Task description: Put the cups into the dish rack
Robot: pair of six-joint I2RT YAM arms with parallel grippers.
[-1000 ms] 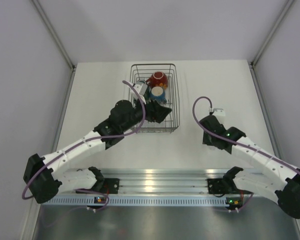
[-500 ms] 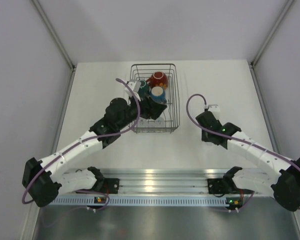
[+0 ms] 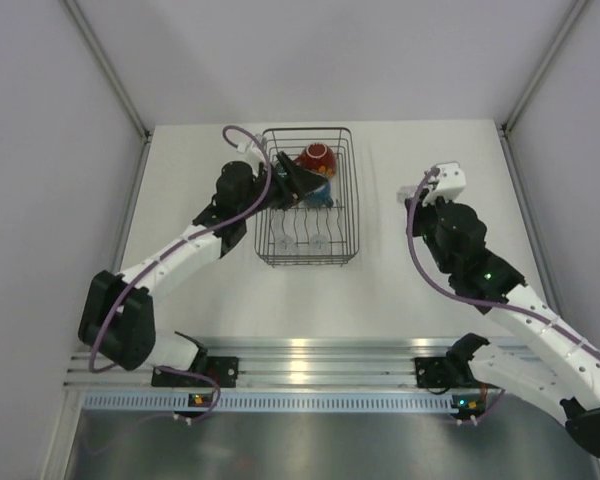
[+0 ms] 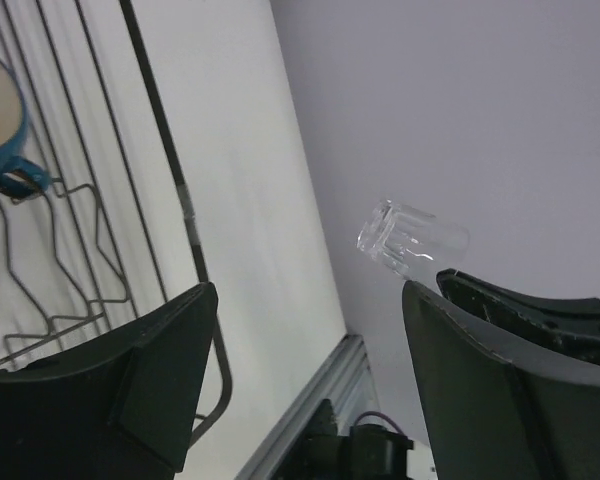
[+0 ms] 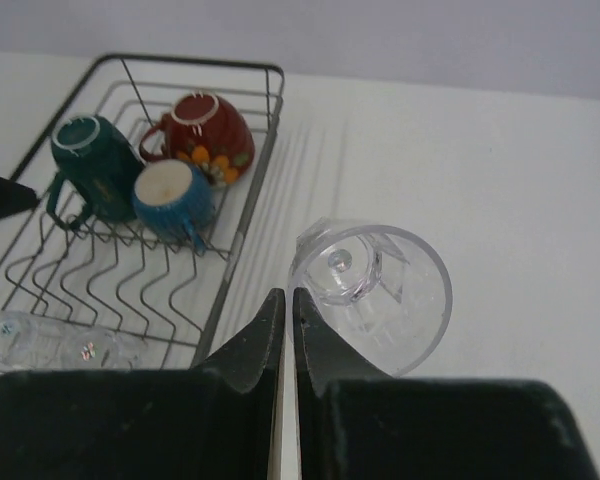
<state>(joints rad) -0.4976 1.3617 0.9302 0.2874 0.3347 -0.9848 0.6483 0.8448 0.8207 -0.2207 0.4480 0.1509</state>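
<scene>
On the white desk (image 3: 200, 285) a dark wire dish rack (image 5: 202, 61) is sitting, rectangular, with a floor of thin zigzag wires and upright prongs. Pale grey walls (image 3: 330, 60) are closing the space in, and a brushed metal rail (image 3: 320, 358) is running along the near edge.

At the rack's far end three cups are crowding together. A glossy teal mug (image 5: 92, 165) and a red cup (image 5: 208, 125) are each showing a white-ringed base upward, the red one carrying orange and yellow flower marks. Just in front of them a blue cup (image 5: 170, 195) is tilting its pale base toward the right wrist camera. Two small clear glasses (image 5: 40, 340) are lying in the rack's near end.

The right claw (image 5: 287, 300) is hanging above bare desk, well to the right of the rack, its fingers pressed almost together. They seem to be pinching the wall of a third clear glass (image 5: 375, 285), which is sticking out sideways, thick faceted bottom away from the claw.

The left claw (image 4: 308, 300) is hovering over the rack's far-left part with its fingers spread wide and gripping nothing.
</scene>
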